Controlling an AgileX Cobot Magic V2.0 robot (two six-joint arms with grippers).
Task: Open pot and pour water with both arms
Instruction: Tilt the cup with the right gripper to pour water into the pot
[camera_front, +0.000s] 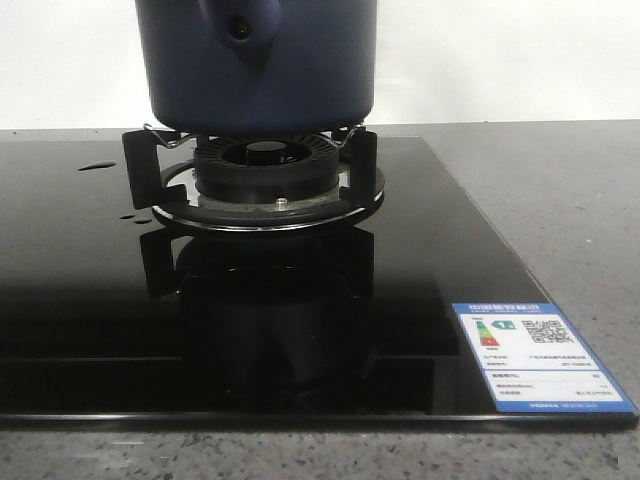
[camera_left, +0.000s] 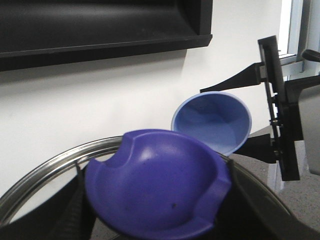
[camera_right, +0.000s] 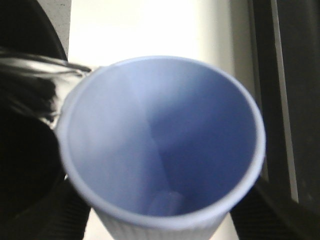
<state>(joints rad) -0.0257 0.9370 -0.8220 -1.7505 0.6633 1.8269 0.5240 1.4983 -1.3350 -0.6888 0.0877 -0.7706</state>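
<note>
Resting on the burner (camera_front: 268, 190), the pot (camera_front: 258, 62); my left gripper (camera_left: 155, 227) pinches its lid (camera_left: 155, 187), my right gripper (camera_right: 160, 220) the empty cup (camera_right: 162, 145).

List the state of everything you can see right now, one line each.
Pot: on the burner, top out of frame.
Burner: no flame visible.
Lid: held by the left gripper.
Cup: tilted, held by the right gripper, looks empty.

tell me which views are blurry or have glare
Front view: sharp, with the burner mirrored in the glossy black cooktop. Left wrist view: the purple lid knob up close is soft. Right wrist view: the cup is blurred, the wall behind washed out.
</note>
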